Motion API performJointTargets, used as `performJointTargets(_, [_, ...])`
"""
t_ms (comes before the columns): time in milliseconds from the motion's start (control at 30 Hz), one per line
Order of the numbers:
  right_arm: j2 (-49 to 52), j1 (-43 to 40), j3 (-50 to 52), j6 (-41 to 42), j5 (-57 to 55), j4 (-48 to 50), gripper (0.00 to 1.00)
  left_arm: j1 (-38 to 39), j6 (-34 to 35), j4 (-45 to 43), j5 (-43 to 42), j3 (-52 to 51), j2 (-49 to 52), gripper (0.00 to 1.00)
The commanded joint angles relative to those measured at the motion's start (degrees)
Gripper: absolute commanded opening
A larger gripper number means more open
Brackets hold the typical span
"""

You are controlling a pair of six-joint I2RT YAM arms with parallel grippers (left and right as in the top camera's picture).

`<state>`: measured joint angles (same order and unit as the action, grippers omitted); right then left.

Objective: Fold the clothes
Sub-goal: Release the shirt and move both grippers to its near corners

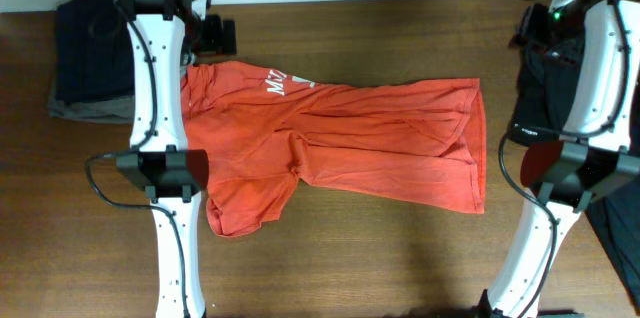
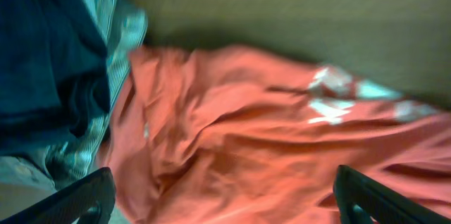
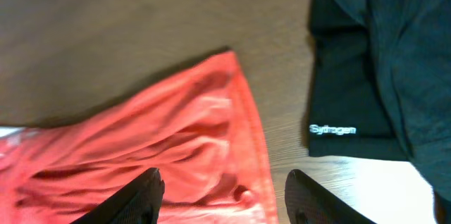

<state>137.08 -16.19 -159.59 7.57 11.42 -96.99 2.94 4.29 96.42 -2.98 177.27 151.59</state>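
Early stage, I'd say: orange-red T-shirt (image 1: 340, 138) lies lengthwise across the desk (image 1: 380, 258), collar end left, hem right, rumpled. Maybe one long fold in on the far side, can't confirm. Near sleeve (image 1: 250, 203) sticks out, and the cross folds are all left to do. Left claw (image 2: 225, 199) spread wide, empty, over the collar end near the white lettering (image 2: 331, 101), navy/grey stack (image 2: 49, 62) beside it. Right claw (image 3: 224, 196) spread, empty, above the hem by its far corner, black garment (image 3: 366, 76) just beside.
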Motion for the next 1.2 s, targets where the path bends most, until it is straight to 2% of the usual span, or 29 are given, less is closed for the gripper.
performJointTargets(0, [-8.09,1.14,-0.92,0.20,4.20,-0.37,0.61,0.96,2.08,0.31,-3.89,2.45,-5.31,0.99])
performJointTargets(67, [-12.76,1.75,0.04,0.22,3.41,-0.37,0.63,1.20,3.37,0.31,-4.13,2.16,-8.98,0.99])
performJointTargets(133, [-17.73,2.38,2.14,0.15,2.95,-0.37,0.74,1.53,3.37,0.31,-4.31,1.62,-12.85,0.99])
performJointTargets(233, [-26.47,3.45,8.35,-1.70,2.89,-0.35,0.98,1.92,3.37,0.31,-4.31,-1.33,-20.31,0.99])
performJointTargets(267, [-29.29,3.56,10.97,-2.36,2.86,-0.35,1.00,1.97,3.37,0.28,-4.31,-3.21,-22.88,0.99])
performJointTargets(367, [-37.22,3.80,19.80,-2.84,0.63,-0.35,0.99,2.34,3.37,0.28,-4.20,-12.76,-32.52,0.99])
performJointTargets(533, [-48.04,3.80,35.74,-2.60,-1.51,-0.33,0.99,2.32,5.22,0.28,2.84,-40.22,-52.13,0.99])
performJointTargets(633, [-51.74,3.80,44.13,-2.32,-1.14,-0.26,0.99,2.32,9.40,0.02,4.24,-56.11,-62.53,0.99])
performJointTargets(800, [-53.44,3.80,56.28,0.46,-1.11,1.25,0.99,2.32,9.84,-5.86,3.80,-79.28,-76.11,0.99])
performJointTargets(967, [-53.42,3.80,70.07,0.50,0.94,7.87,0.99,2.32,11.76,-12.39,-2.19,-100.69,-84.04,0.99])
performJointTargets(1167, [-53.42,3.80,84.46,3.74,1.90,17.75,0.99,2.27,12.02,-23.12,-5.62,-118.11,-84.83,0.97])
